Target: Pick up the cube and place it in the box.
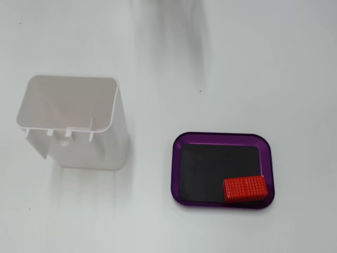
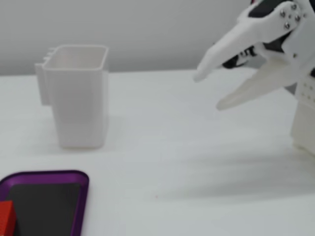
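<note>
Now red grid-textured cube [image 1: 245, 189] inside purple-rimmed box [image 1: 177, 168].

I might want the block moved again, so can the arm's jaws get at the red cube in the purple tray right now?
Probably yes. The cube lies uncovered in a corner of the box, with nothing above it. The gripper hangs open and empty off to the side, and the white container stands apart from the tray. The low rim might crowd one jaw.

red cube [image 1: 245, 189]: flat, lower-right corner | purple box [image 1: 177, 174]: black floor
</note>
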{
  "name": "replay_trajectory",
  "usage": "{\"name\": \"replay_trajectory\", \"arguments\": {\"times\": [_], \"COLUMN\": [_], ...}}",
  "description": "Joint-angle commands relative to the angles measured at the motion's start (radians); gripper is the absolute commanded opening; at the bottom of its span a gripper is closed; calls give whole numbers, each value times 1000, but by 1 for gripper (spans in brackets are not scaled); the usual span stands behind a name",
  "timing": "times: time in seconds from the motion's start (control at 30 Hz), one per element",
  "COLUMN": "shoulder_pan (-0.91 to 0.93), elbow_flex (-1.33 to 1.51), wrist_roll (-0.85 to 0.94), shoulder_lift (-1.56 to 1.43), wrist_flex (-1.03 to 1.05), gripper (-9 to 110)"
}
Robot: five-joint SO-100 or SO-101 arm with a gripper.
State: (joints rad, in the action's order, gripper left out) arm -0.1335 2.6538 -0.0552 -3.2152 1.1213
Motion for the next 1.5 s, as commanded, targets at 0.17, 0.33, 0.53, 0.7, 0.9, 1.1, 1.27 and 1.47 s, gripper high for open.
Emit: {"name": "replay_trajectory", "arguments": {"times": [0.17, 0.33, 0.53, 0.7, 0.9, 1.1, 1.27, 1.47], "shoulder_pan": [21, 117, 126, 127, 126, 126, 120, 118], "elbow_flex": [278, 304, 307, 360, 413, 413, 413, 413], "wrist_roll": [-2, -8, -3, 3, -3, 0, 0, 0], "shoulder_lift": [-258, -236, -236, -236, -236, -236, -241, -241], "wrist_flex": [-12, -9, 28, 26, 26, 31, 18, 18], "gripper": [15, 15, 14, 14, 9, 0, 0, 0]}}
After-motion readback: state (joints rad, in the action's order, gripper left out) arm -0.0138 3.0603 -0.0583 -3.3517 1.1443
